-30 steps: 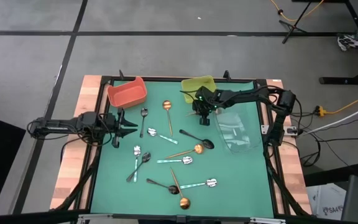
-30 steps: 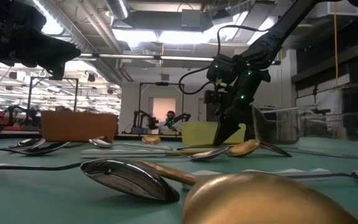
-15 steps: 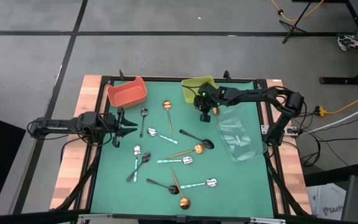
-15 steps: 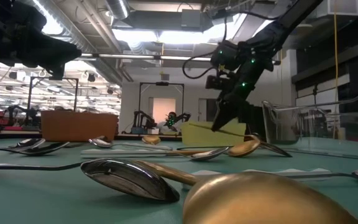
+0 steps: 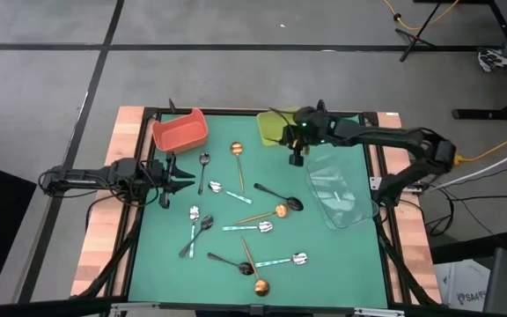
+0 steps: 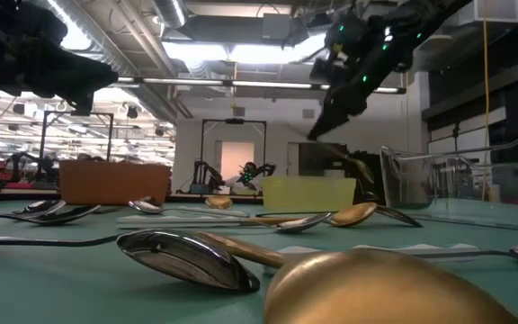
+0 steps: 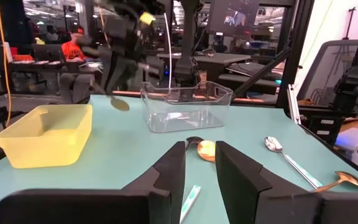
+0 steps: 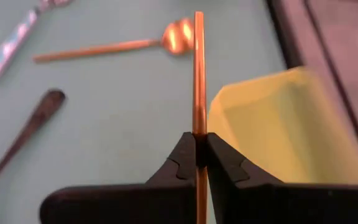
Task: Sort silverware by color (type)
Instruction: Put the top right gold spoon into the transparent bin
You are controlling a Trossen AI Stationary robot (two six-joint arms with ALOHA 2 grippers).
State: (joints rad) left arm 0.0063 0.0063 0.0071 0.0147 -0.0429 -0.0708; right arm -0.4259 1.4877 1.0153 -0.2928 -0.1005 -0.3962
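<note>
1. Right gripper [image 8: 196,151] is clamped tight on a copper spoon [image 8: 198,74], pinching the thin handle. We're carrying it up off the mat, right by the near edge of the yellow bin [image 5: 279,124]. Our guess is that's the copper drop spot, so the spoon's held high to clear the bin wall.

2. Left gripper [image 5: 181,180] sits parked just in front of the red bin [image 5: 181,130], well away from the yellow bin. Jaws are a little apart w/ nothing between them, looks like it's just waiting.

3. Rest of the spoons are loose on the green mat [image 5: 341,255], spread in front of the yellow bin. E.g. a black spoon [image 5: 279,195] w/ another copper one [image 5: 265,214] beside it, a silver spoon [image 5: 228,191] further toward the red bin, more beyond.

4. Clear bin [image 5: 336,189] is just beside the yellow bin. Can't tell if anything's in it, too see-through and glary.

5. Hard to see:
 - the held spoon's bowl isn't visible from the right wrist cam, only the handle
 - in the overhead shot the gripper covers most of it
 - can't see all of the inside of the yellow bin, but it looks empty.
</note>
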